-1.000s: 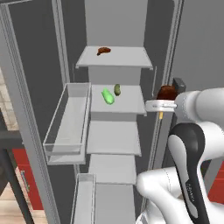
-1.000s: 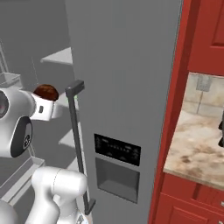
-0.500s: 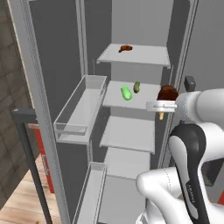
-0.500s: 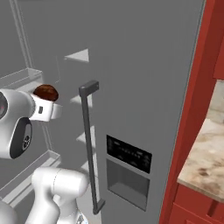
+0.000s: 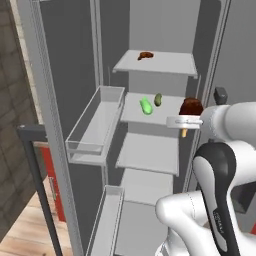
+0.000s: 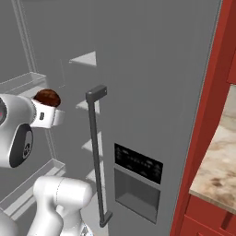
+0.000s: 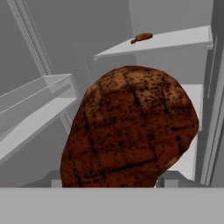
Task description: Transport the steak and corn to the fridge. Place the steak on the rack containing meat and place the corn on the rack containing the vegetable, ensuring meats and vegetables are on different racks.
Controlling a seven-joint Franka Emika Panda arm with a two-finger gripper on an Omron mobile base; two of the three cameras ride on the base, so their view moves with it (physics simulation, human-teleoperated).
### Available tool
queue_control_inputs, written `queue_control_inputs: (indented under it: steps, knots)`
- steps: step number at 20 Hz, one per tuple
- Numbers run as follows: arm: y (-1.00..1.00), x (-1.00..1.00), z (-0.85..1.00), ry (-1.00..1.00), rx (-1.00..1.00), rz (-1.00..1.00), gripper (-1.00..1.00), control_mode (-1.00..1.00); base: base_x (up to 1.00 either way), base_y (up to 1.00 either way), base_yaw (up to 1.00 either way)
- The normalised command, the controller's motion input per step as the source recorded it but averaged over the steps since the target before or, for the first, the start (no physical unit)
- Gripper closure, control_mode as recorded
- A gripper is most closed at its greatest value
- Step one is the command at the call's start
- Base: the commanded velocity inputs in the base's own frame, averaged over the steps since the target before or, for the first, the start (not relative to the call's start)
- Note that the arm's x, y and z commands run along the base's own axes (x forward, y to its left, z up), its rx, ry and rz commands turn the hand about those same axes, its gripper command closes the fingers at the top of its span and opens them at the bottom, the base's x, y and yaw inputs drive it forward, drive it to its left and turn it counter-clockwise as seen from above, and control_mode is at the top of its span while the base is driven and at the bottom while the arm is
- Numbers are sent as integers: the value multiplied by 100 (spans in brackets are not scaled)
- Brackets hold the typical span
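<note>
1. Here the gripper [image 5: 189, 120] is clenched on the steak [image 5: 191, 106], held in front of the open fridge [image 5: 165, 30], just off the right edge of the second rack [image 5: 165, 112].
2. On that rack the corn [image 5: 146, 106] lies beside the vegetable [image 5: 158, 99], with bare room to their right.
3. Farther up, the top rack [image 5: 170, 62] carries a small meat piece [image 5: 145, 55] at its left; the rest is free.

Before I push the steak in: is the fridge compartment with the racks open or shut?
Open. The fridge interior is exposed: the racks, the corn and the vegetable show directly beyond the steak.
</note>
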Motion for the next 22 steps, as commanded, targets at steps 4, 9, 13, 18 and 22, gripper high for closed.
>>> queue_control_inputs:
  steps: [4,9,13,18,22]
  knots:
    - [0,0,0,0,0,0,100,100,85,86,-10]
    - [0,0,0,0,0,0,100,100,82,70,-11]
    - [6,40,0,0,0,-1,100,-100,41,18,-3]
    - [11,66,7,-2,0,-1,100,-100,0,0,0]
    - [4,45,25,-6,0,0,100,-100,0,0,0]
